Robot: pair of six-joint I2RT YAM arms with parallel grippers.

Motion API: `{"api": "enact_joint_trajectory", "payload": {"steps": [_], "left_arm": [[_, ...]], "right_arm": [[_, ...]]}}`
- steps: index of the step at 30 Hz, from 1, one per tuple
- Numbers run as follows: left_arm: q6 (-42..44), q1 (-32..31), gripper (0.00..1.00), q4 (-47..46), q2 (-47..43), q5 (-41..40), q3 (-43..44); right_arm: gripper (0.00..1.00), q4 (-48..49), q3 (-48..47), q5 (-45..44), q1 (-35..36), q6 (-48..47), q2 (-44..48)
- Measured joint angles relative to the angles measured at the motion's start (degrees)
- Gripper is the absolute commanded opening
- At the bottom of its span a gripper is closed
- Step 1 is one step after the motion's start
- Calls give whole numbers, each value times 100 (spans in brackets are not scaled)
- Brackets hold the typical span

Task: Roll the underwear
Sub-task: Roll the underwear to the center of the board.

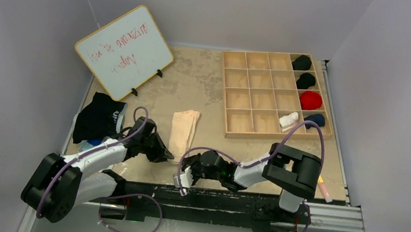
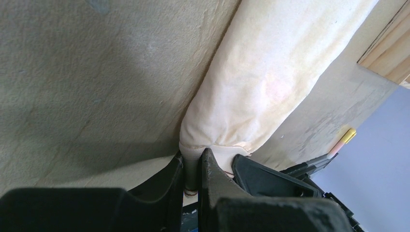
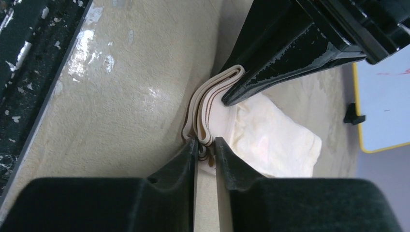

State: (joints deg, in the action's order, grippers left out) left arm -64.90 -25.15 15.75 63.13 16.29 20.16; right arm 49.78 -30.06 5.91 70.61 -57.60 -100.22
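My left claw [image 2: 193,166] and right claw [image 3: 206,151] both pinch the six o'clock end of the cream underwear [image 1: 183,128]; the wooden tray [image 1: 258,98] sits at two o'clock.

mat [image 1: 195,80] free between whiteboard [image 1: 123,50] and wooden tray [image 1: 275,136]; underwear [image 1: 183,128] mid-table, black clothes [image 1: 96,117] left

Top view: I get even, soft overhead light, moderately bright, walls dimming toward the corners. Short diffuse shadows under the arms on counter [image 1: 195,80]. Whiteboard [image 1: 123,50] washed out, I can barely read the writing.

Left wrist view: underwear [image 2: 261,87] nearly overexposed. Broad soft shadow across left half of frame. Left tool [image 2: 193,159] dark and blurred along bottom edge.

Right wrist view: glare patches on counter, upper left. Right tool [image 3: 206,145] near black and out of focus at bottom. I see glossy streaks on black finger, upper right.
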Motion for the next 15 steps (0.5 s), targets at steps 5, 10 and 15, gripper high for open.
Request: {"api": "enact_joint_trajectory", "payload": {"steps": [5, 10, 15], "left_arm": [[-15, 28, 23, 0, -2, -9, -2], [-103, 81, 53, 98, -111, -28, -2], [-345, 83, 55, 9, -485, 55, -205]], "right_arm": [[0, -417, -203, 236, -107, 227, 44], [0, -778, -424, 715, -439, 730, 138], [0, -855, -476, 1032, -734, 1270, 205]]}}
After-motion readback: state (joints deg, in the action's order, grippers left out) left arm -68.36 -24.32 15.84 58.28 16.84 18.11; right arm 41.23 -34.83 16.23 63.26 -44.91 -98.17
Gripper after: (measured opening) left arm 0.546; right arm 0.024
